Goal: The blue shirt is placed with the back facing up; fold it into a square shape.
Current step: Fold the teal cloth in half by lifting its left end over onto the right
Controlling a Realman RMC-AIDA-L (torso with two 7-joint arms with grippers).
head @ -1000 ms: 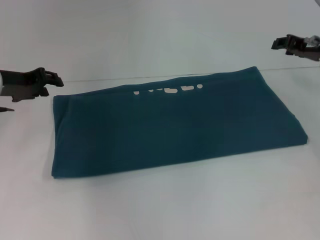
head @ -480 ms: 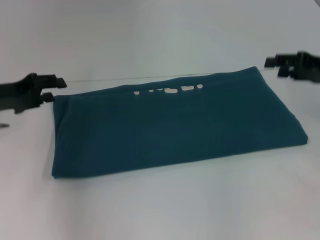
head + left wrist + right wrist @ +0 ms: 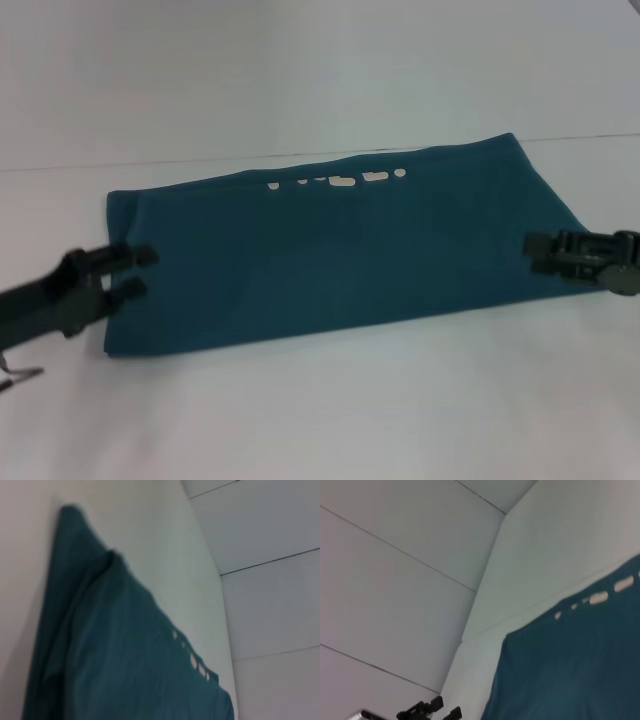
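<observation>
The left gripper (image 3: 140,271) reaches in low from the left side of the white worktop (image 3: 330,400), its dark arm slanting up from the near-left corner. Its two black fingers (image 3: 128,255) are parted a little, one above the other in the head view, and their tips sit at the left edge of the blue shirt (image 3: 340,250), about midway along it. No cloth is between them as far as that view shows.

The right gripper (image 3: 532,253) comes in level from the right edge of the worktop. Its fingers (image 3: 545,240) point toward the left arm and are likewise narrowly apart, hovering over the shirt's right end, near the near-right corner of the fabric; whether they touch the cloth cannot be told.

The shirt lies in the middle of the worktop as a long, flat band folded lengthwise, wider than it is deep, its far edge running close to a seam in the worktop. It is a soft, matte, dark teal knit with smooth surfaces and gently rounded folded edges. A short row of white print marks (image 3: 340,181) peeks out along the far fold. The left wrist view shows stacked layers of the cloth (image 3: 115,645) along one edge, with the same white marks (image 3: 194,661). The right wrist view shows the shirt's (image 3: 570,670) straight end and the left gripper (image 3: 446,708) far off.
</observation>
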